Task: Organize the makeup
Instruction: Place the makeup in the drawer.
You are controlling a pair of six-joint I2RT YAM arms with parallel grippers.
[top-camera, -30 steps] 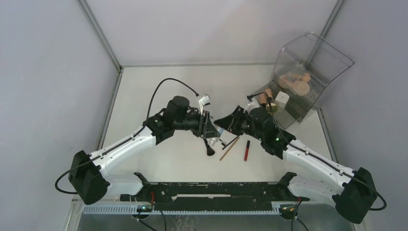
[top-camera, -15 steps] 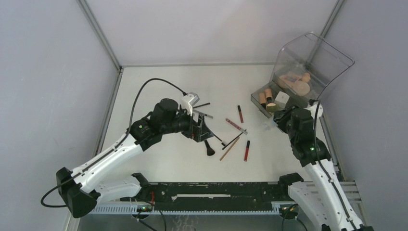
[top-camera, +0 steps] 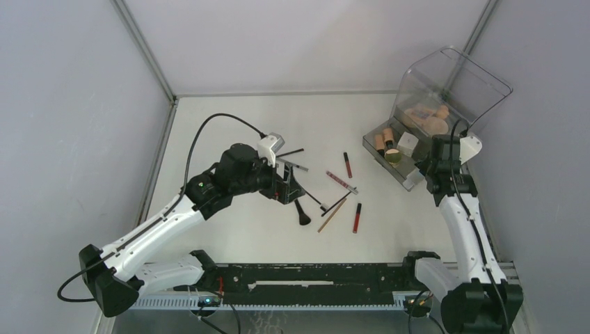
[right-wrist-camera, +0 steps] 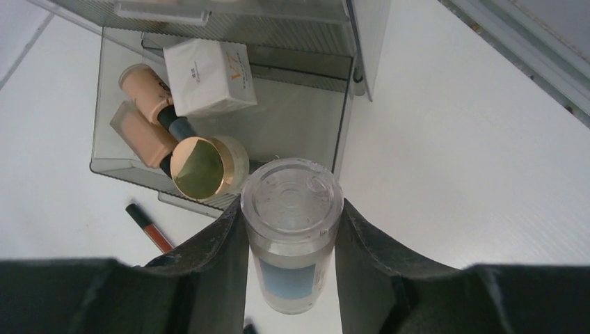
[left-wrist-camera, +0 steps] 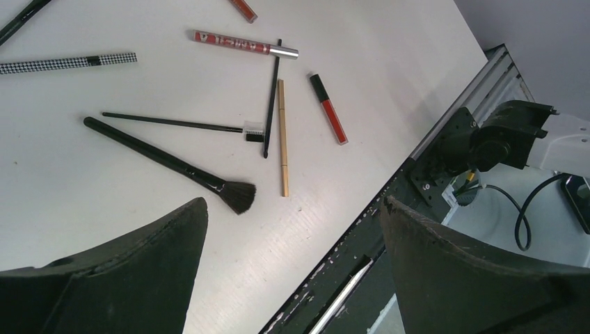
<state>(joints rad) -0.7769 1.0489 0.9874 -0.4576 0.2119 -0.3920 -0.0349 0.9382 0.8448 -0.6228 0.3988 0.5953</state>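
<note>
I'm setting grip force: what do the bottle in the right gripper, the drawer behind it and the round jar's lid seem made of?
Bottle: clear glossy plastic cap, see-through with moulded rings; frosted body, plastic or glass. Drawer: smoky transparent plastic; contents show through. Jar lid: mirror-like gold, probably metallised plastic or metal.

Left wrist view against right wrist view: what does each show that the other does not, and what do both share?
Only the left wrist view: a black brush, a tan pencil and a checked pencil, and the left end effector, open and empty. Only the right wrist view: the right end effector shut on a clear-capped bottle, and an open drawer holding a white box, two tan bottles and a gold-lidded jar. Both: the white table and a red lip tube, though I cannot tell whether it is the same tube.
</note>
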